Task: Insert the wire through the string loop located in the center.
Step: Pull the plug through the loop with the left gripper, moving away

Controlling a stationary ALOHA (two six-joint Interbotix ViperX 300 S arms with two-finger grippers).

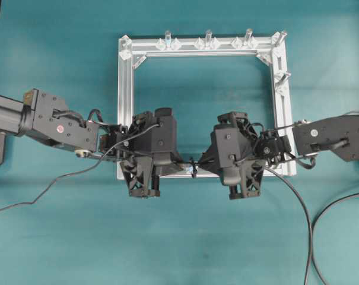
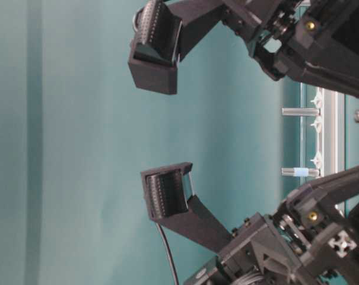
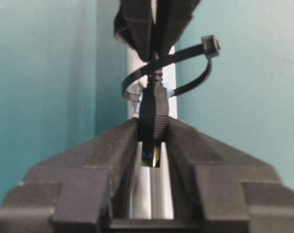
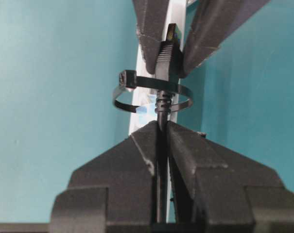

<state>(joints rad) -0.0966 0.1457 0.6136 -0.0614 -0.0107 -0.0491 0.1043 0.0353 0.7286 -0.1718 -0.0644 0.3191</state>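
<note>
Plug of the wire (image 4: 167,53) is through the string loop (image 4: 151,94); both end effectors, left (image 3: 154,141) and right (image 4: 162,133), pinch the wire. Handover step, so I'd guess right lets go next.

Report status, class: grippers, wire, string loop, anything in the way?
Left gripper shut on wire plug. Right gripper shut on wire. Plug through string loop. Nothing obstructing.

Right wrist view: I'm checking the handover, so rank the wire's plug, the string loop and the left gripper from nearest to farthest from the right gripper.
1. wire: in the right gripper.
2. string loop: just beyond, around the wire.
3. plug: past the loop, between the left gripper jaws; too close to call.
</note>
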